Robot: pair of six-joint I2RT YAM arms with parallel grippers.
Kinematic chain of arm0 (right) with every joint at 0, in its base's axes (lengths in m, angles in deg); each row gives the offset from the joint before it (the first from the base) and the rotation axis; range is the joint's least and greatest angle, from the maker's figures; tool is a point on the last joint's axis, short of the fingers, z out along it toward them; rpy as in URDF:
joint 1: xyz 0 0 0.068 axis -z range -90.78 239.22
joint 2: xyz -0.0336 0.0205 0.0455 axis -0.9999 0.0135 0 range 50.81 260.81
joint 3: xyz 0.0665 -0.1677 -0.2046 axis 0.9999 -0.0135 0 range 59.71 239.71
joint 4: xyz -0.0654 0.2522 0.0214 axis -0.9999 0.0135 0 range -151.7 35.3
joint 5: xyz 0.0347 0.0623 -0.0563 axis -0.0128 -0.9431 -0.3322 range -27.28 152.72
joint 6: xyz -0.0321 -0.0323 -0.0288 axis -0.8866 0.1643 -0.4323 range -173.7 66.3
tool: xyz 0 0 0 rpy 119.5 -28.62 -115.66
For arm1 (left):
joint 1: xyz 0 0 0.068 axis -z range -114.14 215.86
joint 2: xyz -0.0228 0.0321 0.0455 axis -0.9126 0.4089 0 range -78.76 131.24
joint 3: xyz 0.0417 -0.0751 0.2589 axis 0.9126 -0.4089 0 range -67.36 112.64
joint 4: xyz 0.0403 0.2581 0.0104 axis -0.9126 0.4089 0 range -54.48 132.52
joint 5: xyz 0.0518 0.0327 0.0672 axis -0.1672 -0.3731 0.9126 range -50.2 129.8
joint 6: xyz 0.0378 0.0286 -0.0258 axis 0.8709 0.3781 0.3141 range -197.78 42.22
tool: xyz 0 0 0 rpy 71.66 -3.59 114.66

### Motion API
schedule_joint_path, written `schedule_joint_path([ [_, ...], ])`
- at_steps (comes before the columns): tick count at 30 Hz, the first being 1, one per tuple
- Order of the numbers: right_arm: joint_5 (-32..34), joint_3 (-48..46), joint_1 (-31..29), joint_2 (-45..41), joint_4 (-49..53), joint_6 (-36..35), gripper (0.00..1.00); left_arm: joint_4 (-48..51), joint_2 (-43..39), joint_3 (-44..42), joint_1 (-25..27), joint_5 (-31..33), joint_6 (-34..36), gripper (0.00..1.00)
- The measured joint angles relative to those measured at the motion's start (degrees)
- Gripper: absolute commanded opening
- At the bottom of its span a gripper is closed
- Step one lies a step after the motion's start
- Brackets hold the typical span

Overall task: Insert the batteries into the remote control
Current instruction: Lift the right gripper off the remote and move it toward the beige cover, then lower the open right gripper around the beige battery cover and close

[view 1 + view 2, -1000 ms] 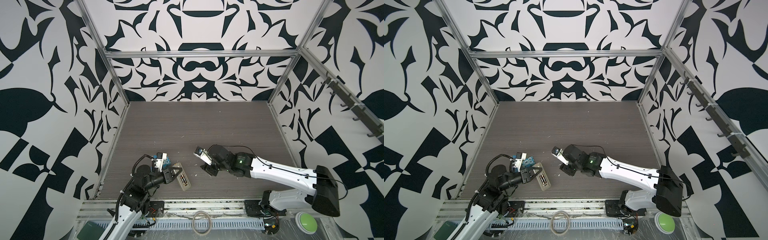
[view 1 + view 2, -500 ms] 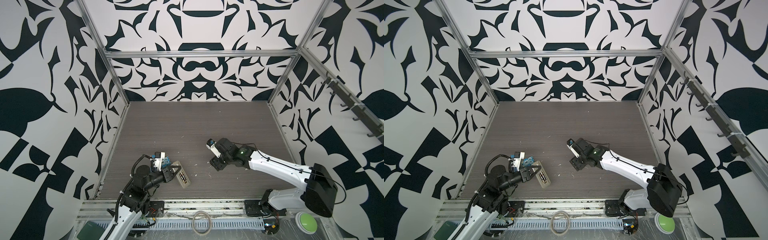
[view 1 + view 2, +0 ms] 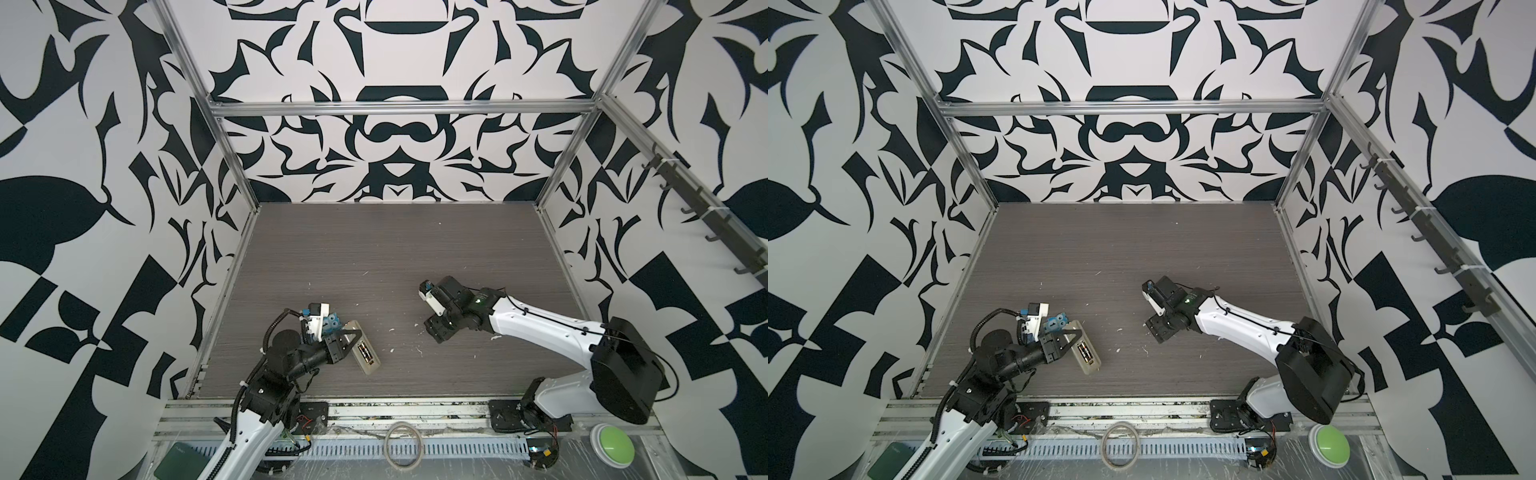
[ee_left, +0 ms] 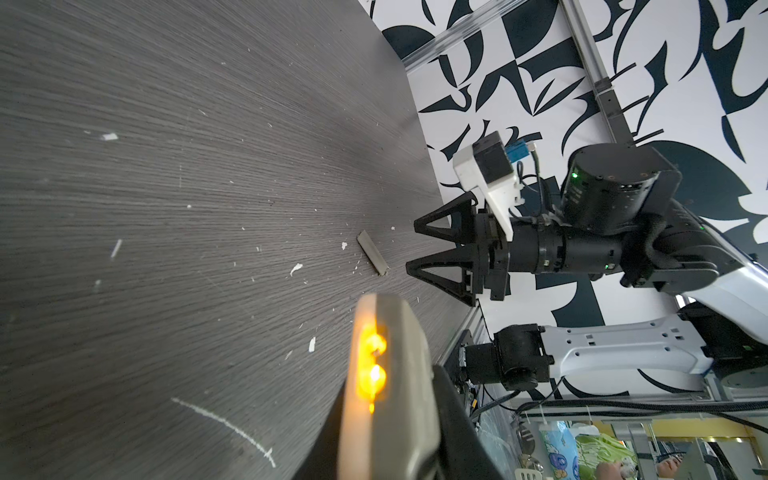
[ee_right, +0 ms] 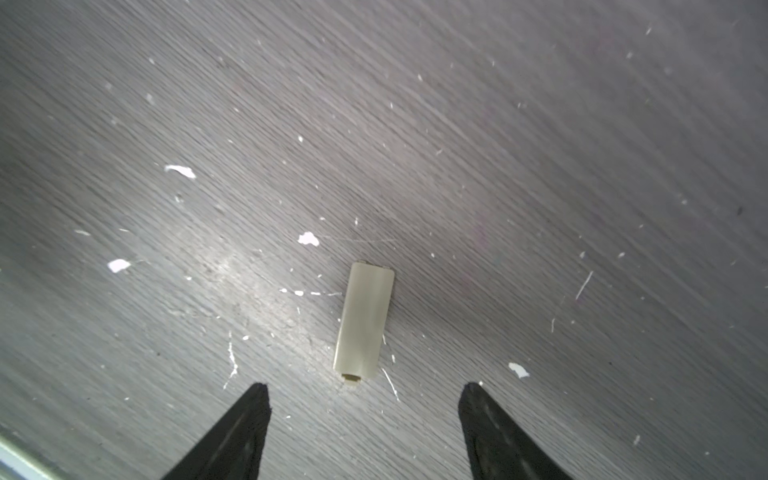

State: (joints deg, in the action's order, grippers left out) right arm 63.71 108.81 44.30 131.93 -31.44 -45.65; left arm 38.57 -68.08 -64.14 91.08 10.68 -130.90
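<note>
My left gripper is shut on the remote control, a slim cream-white handset held near the table's front left with its back compartment facing up. The batteries lie side by side in that compartment; in the left wrist view their ends glow golden. My right gripper hangs open, right of centre, over a small cream battery cover lying flat on the table. The cover lies just ahead of the gap between its fingertips. The arm hides the cover in both top views.
White scraps are scattered over the grey wood table. A blue toy sits by the left wrist. Patterned walls close three sides. Past the front rail lie a tape ring and a green button.
My right gripper has pulled away from the remote control towards the right and its jaws have spread wider. The left gripper and remote control have stayed put.
</note>
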Motion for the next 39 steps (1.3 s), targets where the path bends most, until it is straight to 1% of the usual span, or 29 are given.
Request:
schedule_joint_path([
  [17,-2.12,-0.17,0.98,5.14,-0.15,0.59,0.68,-0.66,0.46,0.00,0.00,0.44,0.02,0.00],
  [22,-2.84,0.04,0.98,7.65,-0.02,0.55,0.64,-0.66,0.46,0.00,0.00,0.44,0.07,0.00],
  [25,-3.08,0.59,0.98,8.46,0.17,0.46,0.60,-0.66,0.46,0.00,0.00,0.44,0.20,0.00],
  [39,-3.58,3.56,0.98,12.70,0.66,0.39,0.54,-0.39,-0.68,0.00,0.00,0.44,1.09,0.00],
])
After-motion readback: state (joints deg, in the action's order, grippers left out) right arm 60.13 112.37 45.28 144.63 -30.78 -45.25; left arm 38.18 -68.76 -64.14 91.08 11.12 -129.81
